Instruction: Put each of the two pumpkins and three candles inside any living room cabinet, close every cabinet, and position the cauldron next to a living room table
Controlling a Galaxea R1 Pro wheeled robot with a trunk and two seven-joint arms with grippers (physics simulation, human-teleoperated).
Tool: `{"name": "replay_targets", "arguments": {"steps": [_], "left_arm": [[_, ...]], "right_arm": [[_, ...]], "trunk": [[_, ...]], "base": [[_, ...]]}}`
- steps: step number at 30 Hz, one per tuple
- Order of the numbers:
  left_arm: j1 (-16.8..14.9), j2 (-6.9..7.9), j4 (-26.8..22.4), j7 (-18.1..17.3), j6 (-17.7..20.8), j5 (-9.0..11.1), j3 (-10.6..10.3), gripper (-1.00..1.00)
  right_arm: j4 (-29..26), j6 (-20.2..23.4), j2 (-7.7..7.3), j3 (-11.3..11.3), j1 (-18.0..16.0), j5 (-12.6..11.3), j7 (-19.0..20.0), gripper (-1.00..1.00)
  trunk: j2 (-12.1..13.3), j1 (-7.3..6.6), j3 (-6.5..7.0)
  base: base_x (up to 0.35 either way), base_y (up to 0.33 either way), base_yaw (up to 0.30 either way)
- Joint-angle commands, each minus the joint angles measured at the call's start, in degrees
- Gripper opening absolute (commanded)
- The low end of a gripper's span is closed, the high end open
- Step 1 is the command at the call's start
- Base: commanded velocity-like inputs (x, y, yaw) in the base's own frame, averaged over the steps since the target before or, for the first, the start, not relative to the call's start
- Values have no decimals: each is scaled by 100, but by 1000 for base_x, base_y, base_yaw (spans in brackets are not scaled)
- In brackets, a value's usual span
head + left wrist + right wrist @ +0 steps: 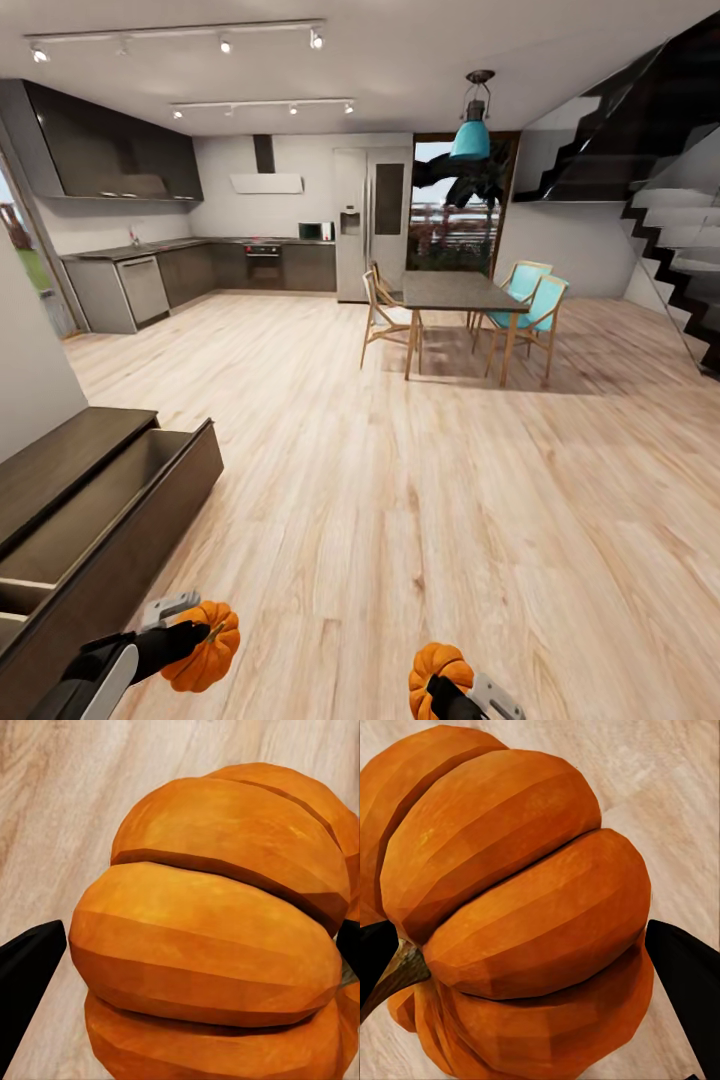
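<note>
Right gripper [440,690] is partly cut off by the frame edge; it grips one pumpkin [438,672]. Left gripper [200,640] clamps the other pumpkin [205,648], just beside the open cabinet drawer [110,500]; visible drawer interior bare. Wood floor [420,500] ahead unobstructed

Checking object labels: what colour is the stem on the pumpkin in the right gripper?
Brownish-tan, on the bright-orange pumpkin held in the right gripper; the stem shows best in the right wrist view.

Both pumpkins are up off the wood floor, one clamped in the left gripper [190,632], one in the right gripper [440,690]. Left pumpkin [205,646] hangs just beside the cabinet [120,520], whose drawer is pulled open; right pumpkin [437,672] is well apart from it.
</note>
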Motion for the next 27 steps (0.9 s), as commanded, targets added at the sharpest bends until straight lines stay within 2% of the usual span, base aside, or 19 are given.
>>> {"name": "replay_targets", "arguments": {"steps": [1,27], "left_arm": [[-3,2,-9,32,26,55,-3,-100],[-3,1,-1,32,26,48,-3,-100]], "right_arm": [[-10,10,-3,18,-4,-11,-36,-100],[-10,8,-3,18,-4,-11,-36,-100]], "trunk": [[-3,3,-5],[-3,3,-5]], "base": [[314,-106,0],[314,-128,0]]}}
